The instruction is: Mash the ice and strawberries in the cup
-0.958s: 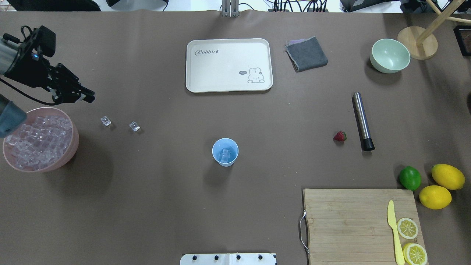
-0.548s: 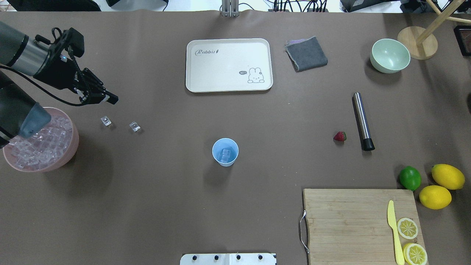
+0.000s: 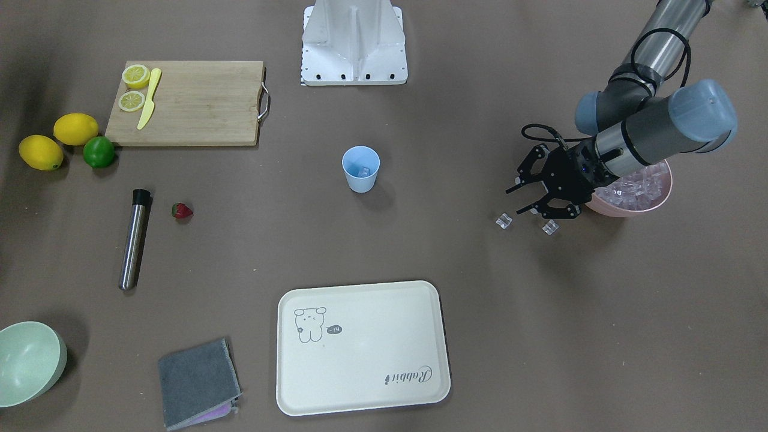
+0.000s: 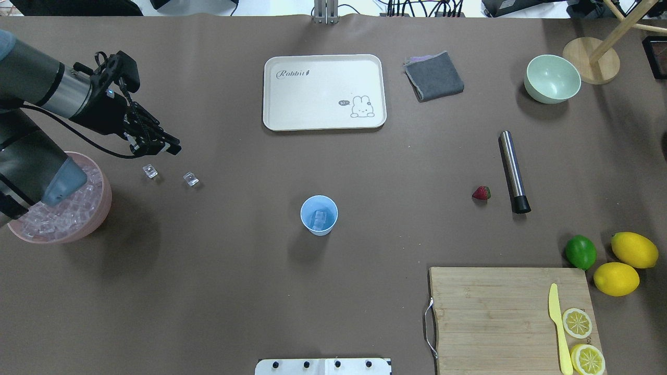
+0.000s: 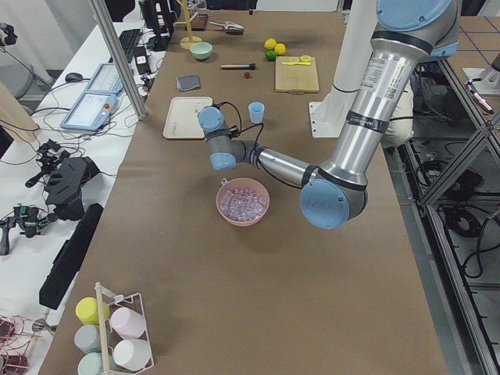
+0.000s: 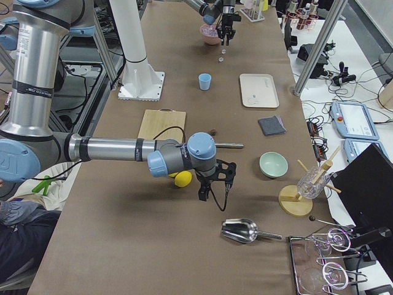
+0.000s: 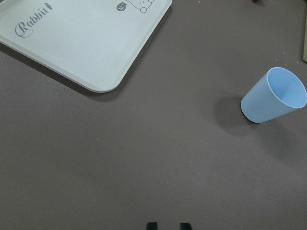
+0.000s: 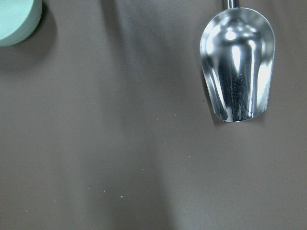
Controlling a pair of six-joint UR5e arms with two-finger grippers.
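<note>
The light-blue cup stands upright mid-table with a clear ice cube inside; the left wrist view also shows the cup. Two loose ice cubes lie on the table to its left. More ice fills the pink bowl at the left edge. My left gripper hovers open and empty just beyond the two loose cubes. The strawberry lies to the right, beside a steel muddler. My right gripper hangs beyond the table's right end; it is open and empty.
A cream tray, grey cloth and pale green bowl sit along the far side. The cutting board holds lemon slices and a yellow knife, with a lime and lemons beside it. A metal scoop lies under the right wrist.
My left arm has swung right, carrying the gripper from near the pink bowl's far side to just beyond the two loose cubes. Nothing else moved.
</note>
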